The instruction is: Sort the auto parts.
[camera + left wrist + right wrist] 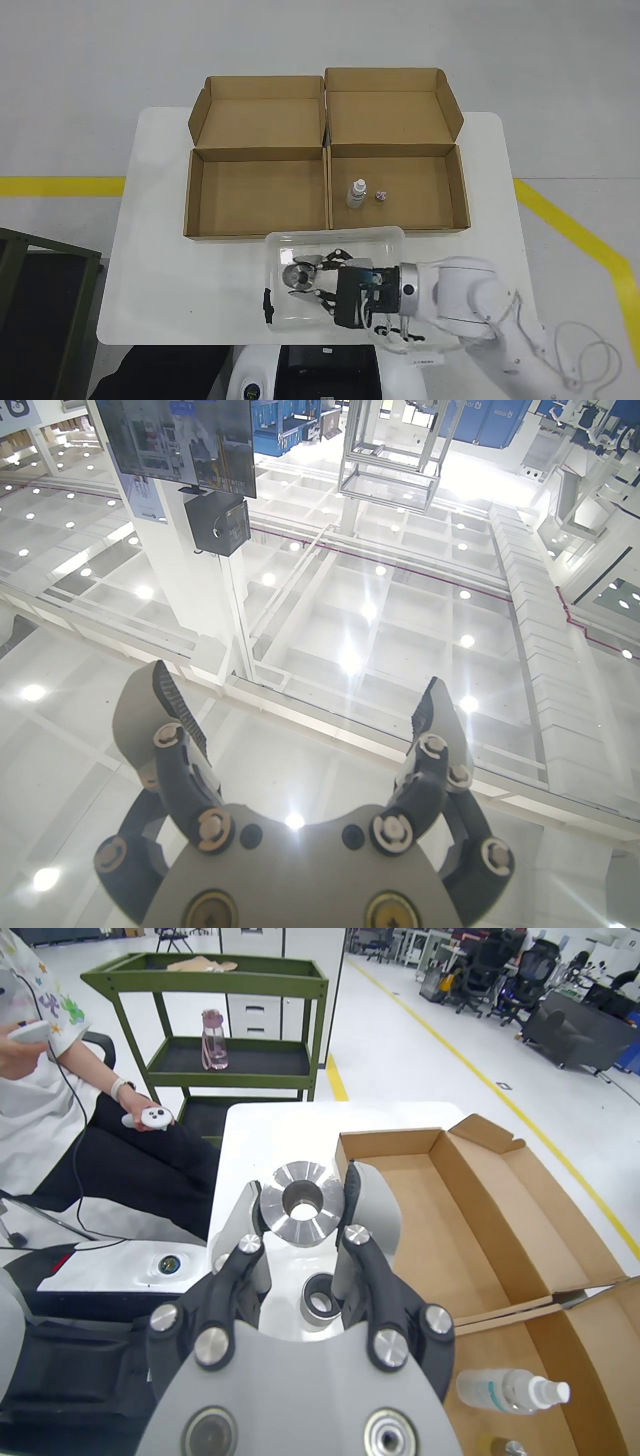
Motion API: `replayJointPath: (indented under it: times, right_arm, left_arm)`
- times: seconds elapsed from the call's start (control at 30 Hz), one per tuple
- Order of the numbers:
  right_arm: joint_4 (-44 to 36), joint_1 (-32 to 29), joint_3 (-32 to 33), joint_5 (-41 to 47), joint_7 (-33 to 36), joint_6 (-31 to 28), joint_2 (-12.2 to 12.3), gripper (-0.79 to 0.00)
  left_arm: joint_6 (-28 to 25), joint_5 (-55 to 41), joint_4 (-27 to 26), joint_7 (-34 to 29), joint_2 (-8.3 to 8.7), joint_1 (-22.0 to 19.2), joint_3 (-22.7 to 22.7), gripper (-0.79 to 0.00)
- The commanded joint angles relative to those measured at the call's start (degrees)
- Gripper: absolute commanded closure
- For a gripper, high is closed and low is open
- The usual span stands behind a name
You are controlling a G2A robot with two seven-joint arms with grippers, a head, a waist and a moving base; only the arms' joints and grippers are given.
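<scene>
Left gripper [296, 677] spread wide, nothing between its toothed pads [175, 700], aimed up at the ceiling [380, 610]; place relative to the tray not to be told.

Left box [255, 195] on the table [150, 200], just beyond the tray [390, 240] and off toward its left, lid flap thrown back, floor bare.

Small dark piece [268, 303] against the tray's left wall.

Right gripper [303, 1175] over the tray's left half, reaching in from the tray's right side, closed tight on a ring [280, 1225]. Bright metal, thick, with a wide bore; pinched by its outer rim between both fingers, flat face turned toward the wrist camera. Height above the tray floor not to be judged.

Second ring [321, 1303], darker and smaller, down in the tray under the gripper, apart from the held one.

Right box [430, 190] just beyond the tray and toward its right, side by side with the left box, walls touching, flap likewise thrown back.

Bottle [356, 193] inside the right box, near the wall shared with the left box; white, with a spray top; upright or lying not certain.

Small round piece [380, 196] just right of the bottle, apart from it, on the same box floor.
</scene>
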Motion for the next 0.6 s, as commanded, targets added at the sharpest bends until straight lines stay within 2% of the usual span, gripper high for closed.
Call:
replayJointPath:
  times: [0.0, 0.57]
  right_arm:
    - [-0.25, 0.06, 0.38, -0.16, -2.02, 1.18, -0.12, 0.0]
    - [-2.47, 0.95, 2.21, 2.53, -16.35, 5.2, -1.26, 0.0]
  left_arm:
    - [0.0, 0.0, 0.0, 0.0, 0.0, 0.0, 0.0, -0.785]
    - [0.0, 0.0, 0.0, 0.0, 0.0, 0.0, 0.0, -0.785]
